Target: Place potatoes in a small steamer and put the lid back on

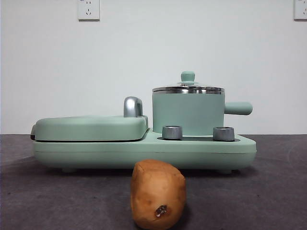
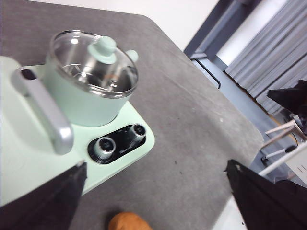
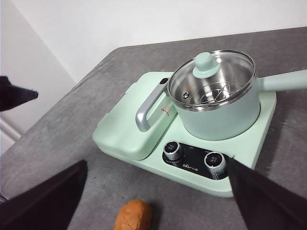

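Observation:
The orange-brown potato (image 1: 158, 194) lies on the grey table in front of the cooker, its dark-spotted end toward the front camera; it also shows in the left wrist view (image 2: 128, 222) and the right wrist view (image 3: 133, 215). The mint-green steamer pot (image 1: 188, 114) stands on the cooker's right side, side handle pointing right, with the glass lid (image 1: 188, 88) on it. Pot and lid show in the left wrist view (image 2: 81, 96) (image 2: 93, 60) and the right wrist view (image 3: 218, 120) (image 3: 211, 79). My left gripper (image 2: 153, 201) and right gripper (image 3: 158, 196) are open, empty, high above the table.
The mint-green cooker base (image 1: 144, 151) carries a flat griddle cover (image 1: 91, 127) with a chrome handle (image 1: 133, 106) on its left and two knobs (image 1: 172, 132) (image 1: 223, 133) at the front. The table's edge (image 2: 230, 158) and a curtain lie beyond.

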`<state>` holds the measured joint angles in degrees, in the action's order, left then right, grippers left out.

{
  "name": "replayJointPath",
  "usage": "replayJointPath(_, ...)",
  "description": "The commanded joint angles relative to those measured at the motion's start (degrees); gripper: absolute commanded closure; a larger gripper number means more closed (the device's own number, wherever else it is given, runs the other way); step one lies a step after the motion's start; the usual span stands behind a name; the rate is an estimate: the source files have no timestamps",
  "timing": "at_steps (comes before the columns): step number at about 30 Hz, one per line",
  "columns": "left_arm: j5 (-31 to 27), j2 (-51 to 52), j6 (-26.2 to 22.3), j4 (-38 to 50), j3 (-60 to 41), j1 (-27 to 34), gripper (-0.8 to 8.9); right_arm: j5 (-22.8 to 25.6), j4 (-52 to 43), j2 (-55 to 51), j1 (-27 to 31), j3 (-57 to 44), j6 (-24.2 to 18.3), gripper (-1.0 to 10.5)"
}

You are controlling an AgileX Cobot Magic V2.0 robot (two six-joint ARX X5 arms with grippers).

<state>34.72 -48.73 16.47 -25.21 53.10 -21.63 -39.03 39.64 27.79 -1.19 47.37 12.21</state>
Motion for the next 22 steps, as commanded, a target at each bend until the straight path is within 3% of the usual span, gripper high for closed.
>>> replayJointPath(1, 0.42, -2.73, -1.77, 0.57, 3.43, -1.31, 3.14, -0.20, -0.44, 0.22, -0.17, 0.85, -0.66, 4.6)
replayJointPath(9, -1.31, -13.66, -3.34, -0.24, 12.83, -4.96, 3.14, -0.22, -0.46, 0.22, -0.17, 0.85, -0.63, 4.6)
replayJointPath(15, -13.35, -25.83, -9.16, -9.68, 25.49, -9.07, 3.14, -0.17, -0.52, 0.22, -0.17, 0.85, -0.66, 4.6)
replayJointPath(22, -20.63, -40.85, -12.70, -11.67, 40.15, -13.42, 3.16, -0.09, -0.57, 0.22, -0.17, 0.85, -0.66, 4.6)
